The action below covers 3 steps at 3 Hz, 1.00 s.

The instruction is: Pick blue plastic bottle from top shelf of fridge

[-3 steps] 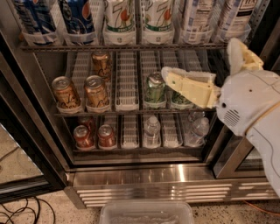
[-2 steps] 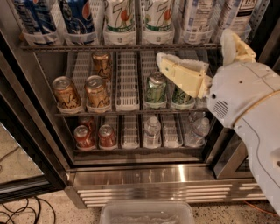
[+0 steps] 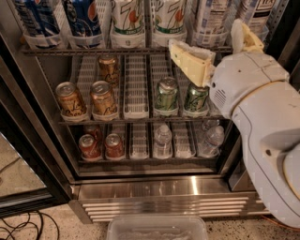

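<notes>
The blue plastic bottle (image 3: 209,18) stands on the top shelf (image 3: 93,49) of the fridge (image 3: 164,194), right of centre. Only its lower body with the pale printed label shows; the cap is out of view. A second bottle like it (image 3: 257,10) stands to its right. My gripper (image 3: 206,36) is at the front edge of the top shelf, just below and in front of the bottle. It is open, with one cream finger (image 3: 190,60) left of the bottle's base and the other finger (image 3: 244,36) to the right. It holds nothing.
Dark blue cola bottles (image 3: 84,18) and 7UP bottles (image 3: 129,18) stand left on the top shelf. Gold cans (image 3: 103,96) and green cans (image 3: 166,93) fill the middle rack, with red cans (image 3: 89,145) and water bottles (image 3: 162,139) below. A clear bin (image 3: 157,227) sits on the floor.
My gripper has moved a little forward to the front edge of the top shelf, and the arm has come closer to the fridge.
</notes>
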Each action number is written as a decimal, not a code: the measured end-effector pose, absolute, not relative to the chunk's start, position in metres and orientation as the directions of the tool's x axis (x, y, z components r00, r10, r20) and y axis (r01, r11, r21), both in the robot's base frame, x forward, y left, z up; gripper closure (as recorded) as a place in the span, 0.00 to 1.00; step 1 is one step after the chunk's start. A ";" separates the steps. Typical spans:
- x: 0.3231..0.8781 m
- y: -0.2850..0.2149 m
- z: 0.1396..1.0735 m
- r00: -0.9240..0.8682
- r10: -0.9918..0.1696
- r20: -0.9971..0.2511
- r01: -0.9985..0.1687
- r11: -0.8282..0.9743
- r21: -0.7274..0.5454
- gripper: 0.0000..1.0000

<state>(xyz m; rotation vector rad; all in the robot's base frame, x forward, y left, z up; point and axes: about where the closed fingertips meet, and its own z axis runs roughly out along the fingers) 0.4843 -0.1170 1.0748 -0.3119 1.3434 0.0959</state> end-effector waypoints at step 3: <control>0.545 -0.132 1.083 0.211 -0.157 -0.965 -0.102 0.978 -0.182 0.42</control>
